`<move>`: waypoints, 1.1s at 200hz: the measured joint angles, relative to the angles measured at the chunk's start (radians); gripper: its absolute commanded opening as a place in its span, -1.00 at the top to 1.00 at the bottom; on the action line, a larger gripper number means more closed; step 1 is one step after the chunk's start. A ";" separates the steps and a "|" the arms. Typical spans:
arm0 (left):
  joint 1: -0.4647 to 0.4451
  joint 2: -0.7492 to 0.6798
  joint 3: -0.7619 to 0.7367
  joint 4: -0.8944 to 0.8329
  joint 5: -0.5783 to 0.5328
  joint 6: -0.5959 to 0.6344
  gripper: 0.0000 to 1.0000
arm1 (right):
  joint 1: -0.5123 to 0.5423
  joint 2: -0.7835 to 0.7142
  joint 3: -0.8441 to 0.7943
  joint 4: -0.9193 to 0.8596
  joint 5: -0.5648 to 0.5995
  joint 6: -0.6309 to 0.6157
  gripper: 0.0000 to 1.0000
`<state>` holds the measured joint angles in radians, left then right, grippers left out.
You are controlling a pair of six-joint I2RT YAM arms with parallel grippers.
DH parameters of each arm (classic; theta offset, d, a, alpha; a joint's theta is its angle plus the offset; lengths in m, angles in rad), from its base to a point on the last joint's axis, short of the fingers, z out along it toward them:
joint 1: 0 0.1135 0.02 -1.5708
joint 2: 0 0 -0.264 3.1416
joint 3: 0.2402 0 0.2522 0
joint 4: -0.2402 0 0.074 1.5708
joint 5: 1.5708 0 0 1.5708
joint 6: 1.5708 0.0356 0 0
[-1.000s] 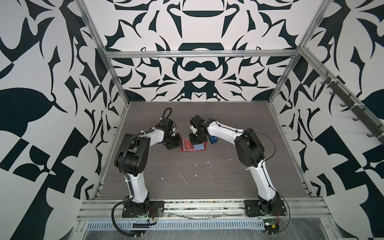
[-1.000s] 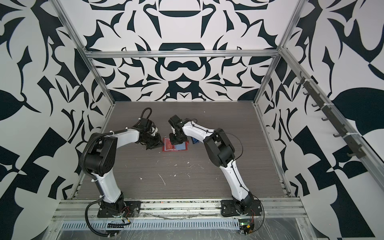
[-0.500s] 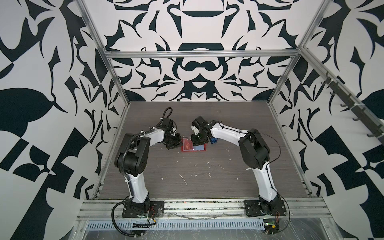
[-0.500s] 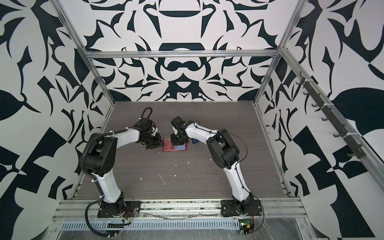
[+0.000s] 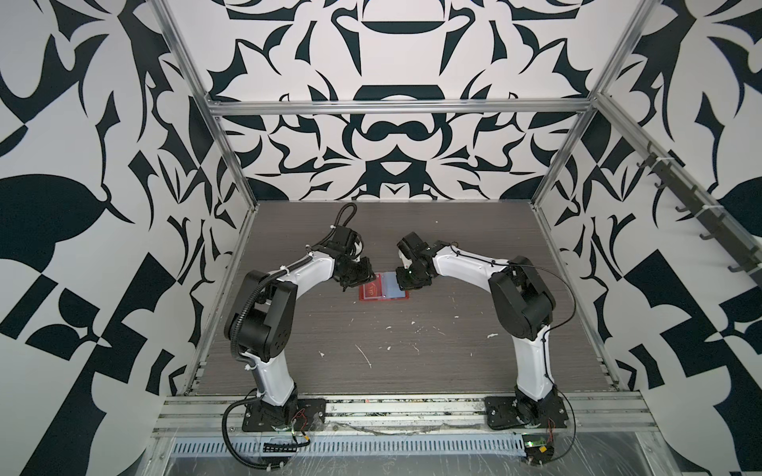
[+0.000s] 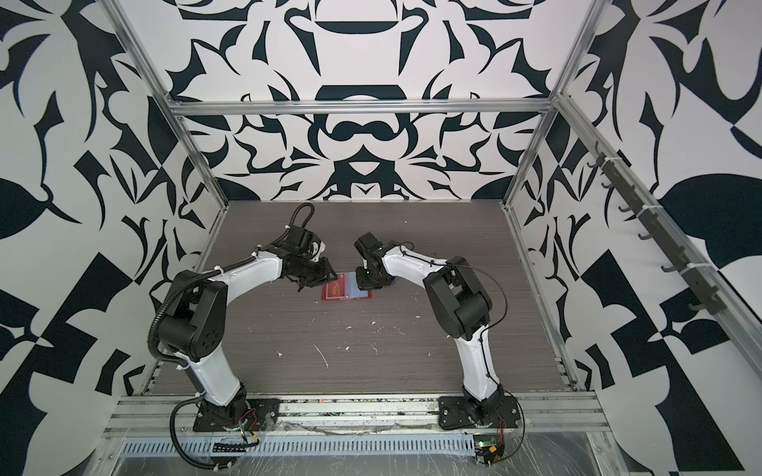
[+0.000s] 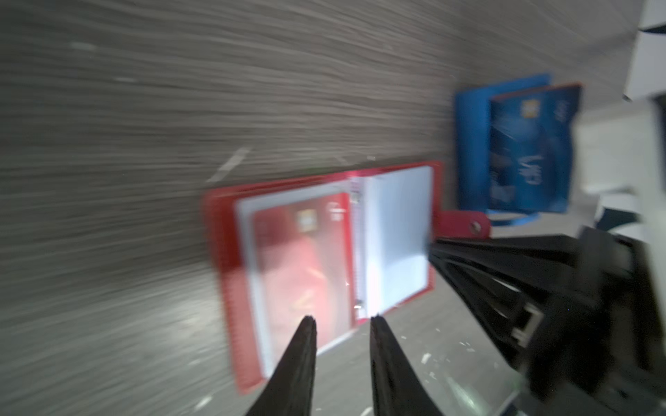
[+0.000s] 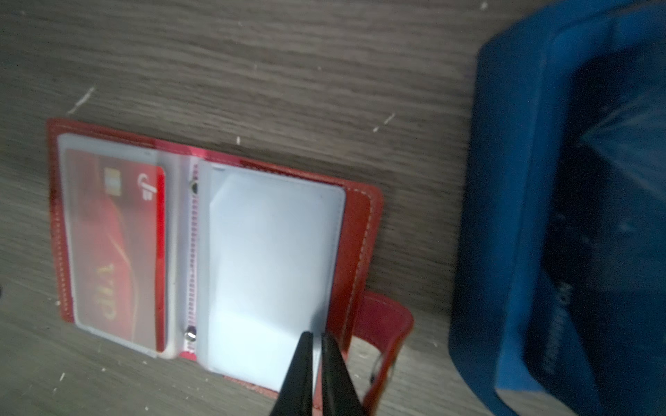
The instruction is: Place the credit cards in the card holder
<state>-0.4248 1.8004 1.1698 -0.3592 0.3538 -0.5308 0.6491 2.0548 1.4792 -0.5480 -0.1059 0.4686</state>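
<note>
The red card holder (image 5: 383,300) lies open on the table between my two grippers. In its clear pocket on one page sits a red card (image 8: 115,252); on the other page is an empty whitish plastic pocket. My right gripper (image 8: 313,336) is shut at that empty pocket's edge near the snap strap (image 8: 382,317), with no card between its fingers. My left gripper (image 7: 342,320) hovers open over the holder's near edge (image 7: 216,230), nothing between its fingers. A dark blue card (image 7: 529,151) stands in the blue rack (image 7: 472,144) beside the holder.
The blue rack (image 8: 504,216) stands close to the holder's strap side, under the right arm (image 5: 466,263). White scuffs and flecks (image 5: 365,356) mark the wood-grain table. Metal frame posts and patterned walls enclose the table on three sides.
The right arm's elbow has swung to the right while its gripper stayed at the holder. The left wrist view is blurred with motion; the left gripper remains at the holder's left edge.
</note>
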 measured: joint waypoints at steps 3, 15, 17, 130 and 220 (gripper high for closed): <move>-0.005 0.006 0.005 0.003 0.008 -0.002 0.39 | 0.000 0.000 0.000 0.000 0.000 0.000 0.77; -0.021 0.032 0.024 0.024 0.035 -0.013 0.39 | 0.002 0.000 0.000 0.000 -0.001 0.000 0.77; -0.023 0.036 0.025 0.027 0.038 -0.014 0.39 | 0.002 0.000 0.000 0.000 -0.001 0.000 0.77; -0.041 0.192 0.061 0.106 0.130 -0.077 0.42 | 0.003 0.008 -0.015 0.007 -0.004 0.000 0.79; -0.039 0.215 0.063 0.140 0.171 -0.101 0.65 | 0.003 0.008 -0.015 0.006 -0.005 0.000 0.79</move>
<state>-0.4641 2.0151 1.2327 -0.2195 0.5247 -0.6319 0.6525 2.0632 1.4639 -0.5415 -0.1104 0.4686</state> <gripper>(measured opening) 0.179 0.105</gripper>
